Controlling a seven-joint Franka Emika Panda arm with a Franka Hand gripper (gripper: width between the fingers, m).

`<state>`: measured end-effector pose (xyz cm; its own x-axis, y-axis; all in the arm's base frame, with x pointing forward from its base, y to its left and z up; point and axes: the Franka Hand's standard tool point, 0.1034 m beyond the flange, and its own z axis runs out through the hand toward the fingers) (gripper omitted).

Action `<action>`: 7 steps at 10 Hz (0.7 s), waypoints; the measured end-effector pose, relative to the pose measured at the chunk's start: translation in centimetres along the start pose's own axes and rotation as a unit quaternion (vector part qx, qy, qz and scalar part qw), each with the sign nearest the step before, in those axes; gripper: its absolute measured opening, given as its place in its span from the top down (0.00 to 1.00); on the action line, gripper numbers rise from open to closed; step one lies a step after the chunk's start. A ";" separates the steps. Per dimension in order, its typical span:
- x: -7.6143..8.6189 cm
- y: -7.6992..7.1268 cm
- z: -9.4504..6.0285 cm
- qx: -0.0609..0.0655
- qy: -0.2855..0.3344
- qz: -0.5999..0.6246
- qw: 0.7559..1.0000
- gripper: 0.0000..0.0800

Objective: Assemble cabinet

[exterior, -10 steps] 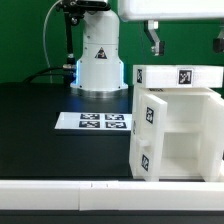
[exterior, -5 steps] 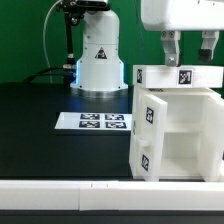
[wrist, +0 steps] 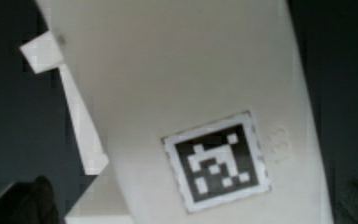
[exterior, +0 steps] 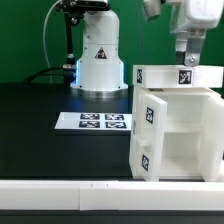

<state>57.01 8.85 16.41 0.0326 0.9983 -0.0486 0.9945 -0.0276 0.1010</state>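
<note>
The white cabinet (exterior: 178, 135) stands at the exterior view's right, its open shelved side facing the camera, with square tags on its left face. A flat white top panel (exterior: 176, 76) with a tag lies across it. My gripper (exterior: 186, 60) hangs just above that panel's tag, turned edge-on to the camera. In the wrist view the tagged panel (wrist: 194, 110) fills the picture. A dark finger (wrist: 19, 202) shows beside one long edge. The jaws stand open just above the panel, and I see no contact.
The white robot base (exterior: 98, 62) stands at the back. The marker board (exterior: 93, 122) lies flat on the black table left of the cabinet. A white ledge (exterior: 90, 195) runs along the front edge.
The gripper has moved a little down, over the top panel's tag. Its wrist has turned about a quarter turn, so the open fingers now show edge-on.
</note>
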 end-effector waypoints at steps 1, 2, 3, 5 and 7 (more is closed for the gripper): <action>0.0 -0.2 0.6 0.004 -0.006 -0.037 0.999 0.00; 0.1 -0.3 0.8 0.003 -0.009 -0.062 0.998 0.00; -0.1 -0.3 1.0 0.005 -0.010 -0.070 0.998 0.00; -0.5 -0.3 1.1 0.007 -0.011 -0.054 0.998 0.00; -0.6 -0.3 1.1 0.008 -0.011 -0.037 0.999 0.31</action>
<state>56.77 8.22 15.27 -0.0386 0.9963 -0.0768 0.9957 0.0448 0.0813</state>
